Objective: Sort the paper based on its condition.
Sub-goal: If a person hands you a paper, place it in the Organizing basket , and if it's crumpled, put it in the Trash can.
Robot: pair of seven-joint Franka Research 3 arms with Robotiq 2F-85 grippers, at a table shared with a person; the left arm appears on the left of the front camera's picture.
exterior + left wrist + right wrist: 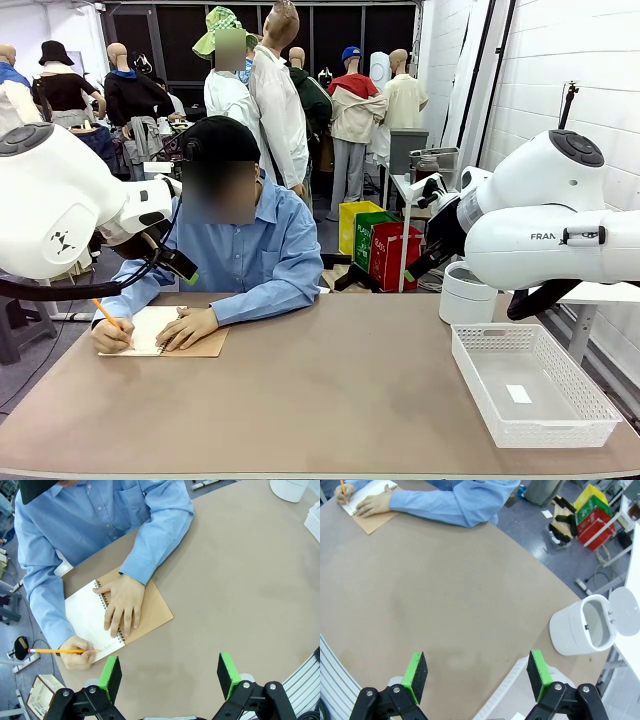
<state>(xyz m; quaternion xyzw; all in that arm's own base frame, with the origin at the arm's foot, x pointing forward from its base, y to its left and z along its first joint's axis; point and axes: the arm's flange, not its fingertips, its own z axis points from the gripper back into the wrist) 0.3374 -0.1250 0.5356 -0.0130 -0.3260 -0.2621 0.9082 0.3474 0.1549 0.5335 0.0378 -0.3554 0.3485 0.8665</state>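
While the person at the far side writes with a pencil [60, 651] on the open white page, no sorting step has begun for the robot; I would call this the waiting phase. The paper [84, 616] lies at the far left part of the bench [320, 400]. As far as I can judge, it is not yet torn out. It is the top page of the spiral notebook [156, 611], whose brown cover is spread beside it. One hand [76, 656] of the person holds the pencil at the edge of the page, and the other hand [122, 606] lies flat across the spiral binding.

Both arms hang above the bench, well apart from the page. The left gripper [169, 674] looks down near the notebook with its green pads wide apart and nothing between them. The right gripper [476, 674] is equally wide open and empty, over bare bench near the white bin [575, 630] (its lid stands open). A white basket [480, 342] sits at the right front with a tiny white tag [518, 393] inside.

The next move, I think, first needs the person to free the sheet. Then one gripper must take a thin, limp sheet, best by an edge or from the person's hand, because pinching it from the flat bench looks difficult. The choice of bin or basket depends on its condition, which cannot be judged yet; at present it looks smooth.
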